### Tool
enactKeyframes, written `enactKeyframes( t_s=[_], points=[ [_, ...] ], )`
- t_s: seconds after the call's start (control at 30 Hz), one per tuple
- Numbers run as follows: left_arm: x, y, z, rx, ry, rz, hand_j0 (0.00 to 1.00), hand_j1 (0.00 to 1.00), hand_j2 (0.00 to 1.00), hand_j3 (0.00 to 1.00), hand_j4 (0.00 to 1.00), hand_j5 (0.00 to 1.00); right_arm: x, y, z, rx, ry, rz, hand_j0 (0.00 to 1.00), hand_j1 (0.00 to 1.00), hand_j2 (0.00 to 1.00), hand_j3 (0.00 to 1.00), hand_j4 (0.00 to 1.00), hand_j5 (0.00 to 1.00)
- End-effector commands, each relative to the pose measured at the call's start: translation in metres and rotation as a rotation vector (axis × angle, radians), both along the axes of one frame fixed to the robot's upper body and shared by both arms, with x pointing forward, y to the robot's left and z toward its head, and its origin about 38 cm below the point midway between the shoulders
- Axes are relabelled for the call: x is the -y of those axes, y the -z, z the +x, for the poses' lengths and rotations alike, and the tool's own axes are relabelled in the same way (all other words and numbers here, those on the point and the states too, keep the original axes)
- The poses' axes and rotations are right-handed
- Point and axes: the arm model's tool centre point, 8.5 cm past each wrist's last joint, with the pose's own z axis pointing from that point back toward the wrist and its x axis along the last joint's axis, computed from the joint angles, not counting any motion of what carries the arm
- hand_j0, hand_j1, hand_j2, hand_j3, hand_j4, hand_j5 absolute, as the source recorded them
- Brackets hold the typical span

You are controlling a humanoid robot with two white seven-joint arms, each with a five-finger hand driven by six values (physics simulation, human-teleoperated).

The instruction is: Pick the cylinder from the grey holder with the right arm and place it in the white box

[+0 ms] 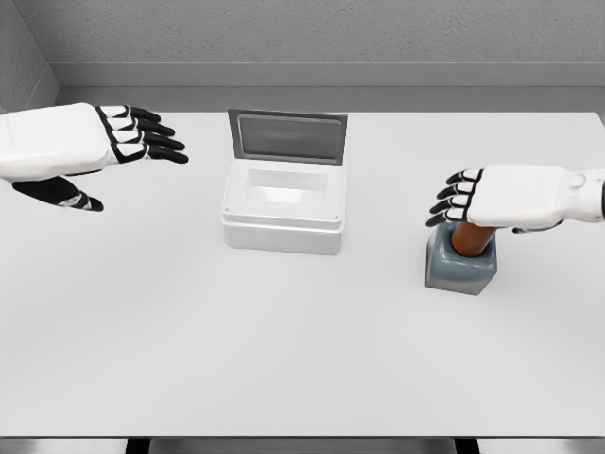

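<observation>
A brown cylinder (472,239) stands upright in the grey holder (460,266) on the right part of the table. My right hand (473,200) hovers directly over the cylinder's top, covering it, with fingers extended leftward and holding nothing. The white box (284,208) sits at the table's centre with its grey lid (287,137) raised at the back, its inside showing nothing. My left hand (123,142) hangs above the table's far left, fingers spread and thumb lowered, empty.
The white table (284,359) stretches wide in front of the box and holder. Its front edge runs along the bottom of the view. A grey wall stands behind the table.
</observation>
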Motion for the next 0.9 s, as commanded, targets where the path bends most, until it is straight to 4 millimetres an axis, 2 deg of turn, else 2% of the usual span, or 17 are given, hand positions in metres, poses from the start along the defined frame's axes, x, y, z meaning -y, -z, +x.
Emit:
enactKeyframes(
  t_s=[0.0,0.03,0.07,0.27,0.33,0.37,0.5,0.87],
  points=[
    [0.000,-0.001,0.000,0.000,-0.002,-0.007,1.00,1.00,1.00,1.00,1.00,1.00,-0.001,0.003,-0.001,-0.011,-0.001,-0.001,0.85,0.85,0.85,0.85,0.85,0.85],
    [-0.001,-0.012,0.001,0.028,-0.004,-0.001,1.00,1.00,1.00,1.00,1.00,1.00,-0.001,0.005,-0.001,-0.014,-0.001,-0.001,0.83,0.83,0.83,0.83,0.83,0.83],
    [-0.002,-0.014,0.001,0.032,-0.006,0.001,1.00,1.00,1.00,1.00,1.00,1.00,0.000,0.005,-0.001,-0.016,0.000,-0.003,0.83,0.83,0.83,0.83,0.83,0.83],
    [0.000,-0.007,-0.001,-0.012,0.007,-0.030,1.00,1.00,1.00,1.00,1.00,1.00,-0.001,0.009,-0.002,-0.026,-0.003,-0.008,0.79,0.79,0.79,0.79,0.79,0.79],
    [0.000,0.005,-0.002,-0.041,0.008,-0.034,1.00,1.00,1.00,1.00,1.00,1.00,-0.001,0.009,-0.002,-0.026,-0.003,-0.008,0.70,0.70,0.70,0.70,0.70,0.70],
    [0.001,0.009,-0.003,-0.052,0.008,-0.036,1.00,1.00,1.00,1.00,1.00,1.00,-0.001,0.009,-0.003,-0.028,-0.003,-0.004,0.58,0.58,0.58,0.58,0.58,0.58],
    [0.000,0.012,-0.003,-0.060,0.007,-0.038,1.00,1.00,1.00,1.00,1.00,1.00,-0.001,0.009,-0.003,-0.028,-0.004,-0.004,0.56,0.56,0.56,0.56,0.56,0.56],
    [0.001,0.002,-0.002,-0.034,0.009,-0.042,1.00,1.00,1.00,1.00,1.00,1.00,0.000,-0.005,0.001,0.005,-0.002,-0.004,0.50,0.50,0.50,0.50,0.50,0.50]
  ],
)
